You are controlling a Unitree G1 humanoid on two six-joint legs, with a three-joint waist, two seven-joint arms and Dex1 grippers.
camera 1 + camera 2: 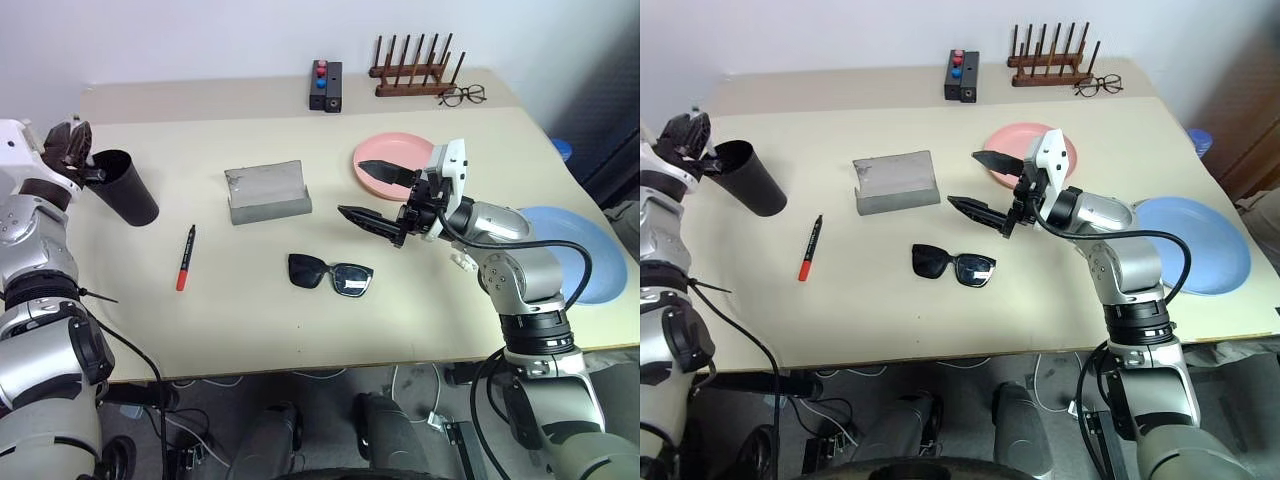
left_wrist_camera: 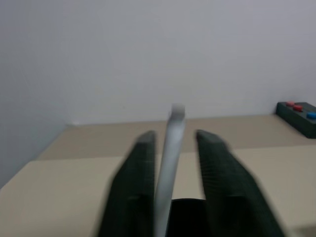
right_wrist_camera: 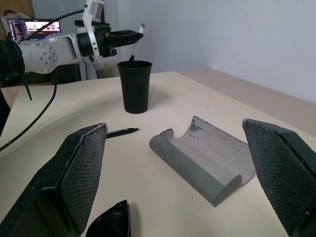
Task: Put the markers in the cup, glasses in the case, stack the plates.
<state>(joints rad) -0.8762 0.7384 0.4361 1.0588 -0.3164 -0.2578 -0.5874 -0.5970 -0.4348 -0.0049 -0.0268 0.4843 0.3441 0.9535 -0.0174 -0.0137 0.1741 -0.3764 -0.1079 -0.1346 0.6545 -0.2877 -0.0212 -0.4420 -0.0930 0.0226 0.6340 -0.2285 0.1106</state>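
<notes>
Left eye view gives no readable brand, label or lettering on anything. On the table (image 1: 300, 330) the black cup (image 1: 125, 187) stands near the robot's left edge, with the left gripper (image 3: 129, 35) over its rim; the right wrist view shows a white marker (image 3: 136, 43) between its fingers, tip down in the cup's mouth, though whether they still pinch it I cannot tell. A red marker (image 1: 185, 258) lies on the table between cup and sunglasses (image 1: 331, 273). The grey case (image 1: 267, 192) sits open behind them. The right gripper (image 1: 372, 193) hangs with jaws spread wide and empty, above the table between case and pink plate (image 1: 385, 152), partly covering that plate. The blue plate (image 1: 580, 250) lies at the robot's right edge. At the back: a button box (image 1: 326, 86), wooden rack (image 1: 412, 72), and clear spectacles (image 1: 462, 95)
</notes>
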